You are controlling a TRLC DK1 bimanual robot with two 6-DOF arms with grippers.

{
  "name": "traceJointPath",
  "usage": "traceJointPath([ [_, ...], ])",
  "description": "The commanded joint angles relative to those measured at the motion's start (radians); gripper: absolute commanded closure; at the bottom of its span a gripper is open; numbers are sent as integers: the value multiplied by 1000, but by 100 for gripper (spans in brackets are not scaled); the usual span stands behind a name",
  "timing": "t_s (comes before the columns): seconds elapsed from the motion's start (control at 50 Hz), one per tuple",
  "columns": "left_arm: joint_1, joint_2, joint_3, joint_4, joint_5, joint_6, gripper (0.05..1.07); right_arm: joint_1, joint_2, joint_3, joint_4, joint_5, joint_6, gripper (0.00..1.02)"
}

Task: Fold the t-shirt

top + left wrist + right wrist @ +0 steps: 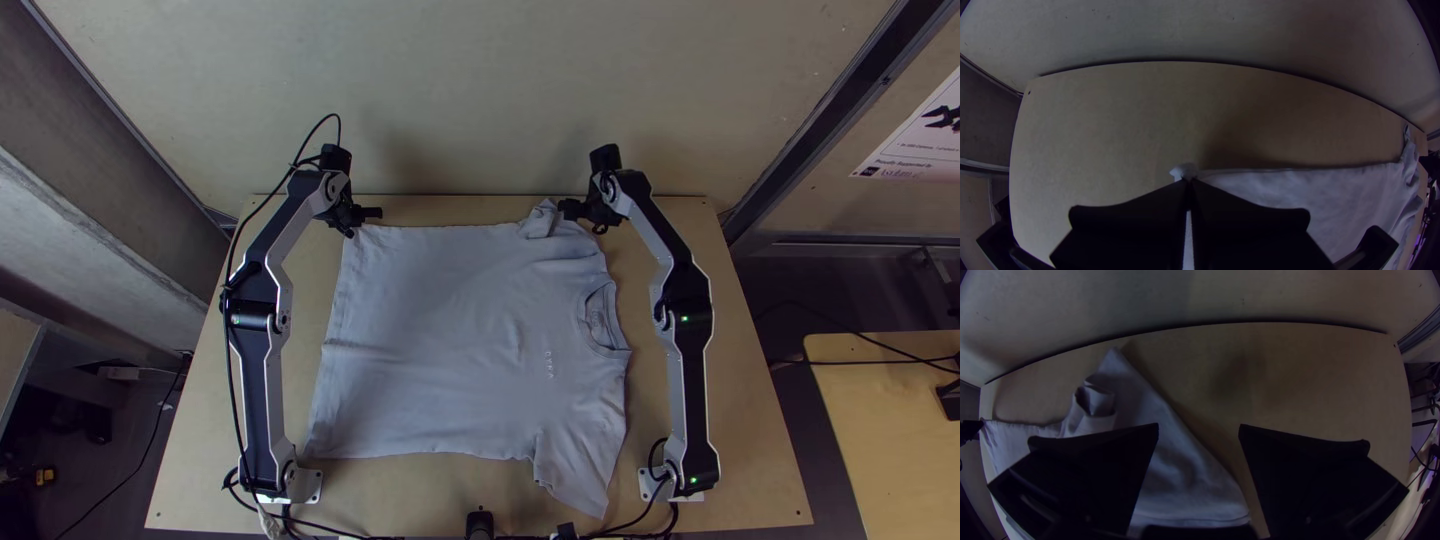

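Observation:
The light grey t-shirt (450,330) lies spread on the table, hem at left and collar at right, its far sleeve partly rumpled. At the hem's far corner is my left gripper (370,213). In the left wrist view, the left gripper (1188,181) is shut on that corner of the t-shirt (1310,195), with a small tuft beyond the tips. My right gripper (570,210) is at the far sleeve. In the right wrist view, the right gripper (1199,427) stands open, with the sleeve of the t-shirt (1175,470) partly between and below its fingers.
Bare wooden table (740,440) borders the shirt on both sides, and a narrow strip runs along its far edge. A pale wall (480,100) rises behind the table. Black cables (620,525) run along the near edge.

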Motion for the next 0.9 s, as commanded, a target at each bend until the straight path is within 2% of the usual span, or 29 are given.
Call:
traceJointPath([
  [0.0, -3, -38, 4, -25, 6, 5, 105, 4, 36, 32, 9, -5, 27, 38],
  [0.32, -5, -29, 13, -13, 6, 16, 105, 29, 73, 37, 11, -5, 30, 38],
  [0.46, -5, -19, 19, -13, 6, 18, 105, 34, 99, 52, 12, -5, 22, 63],
  [0.64, -2, -15, 19, -13, 6, 18, 105, 40, 119, 52, 9, -5, 21, 65],
  [0.66, -2, -15, 19, -13, 6, 19, 105, 41, 120, 52, 8, -5, 19, 69],
  [0.74, 0, -15, 19, -13, 6, 19, 105, 44, 122, 55, 14, -5, -2, 100],
  [0.88, 1, -21, 22, -13, 6, 24, 105, 47, 108, 54, -9, -5, -11, 100],
])
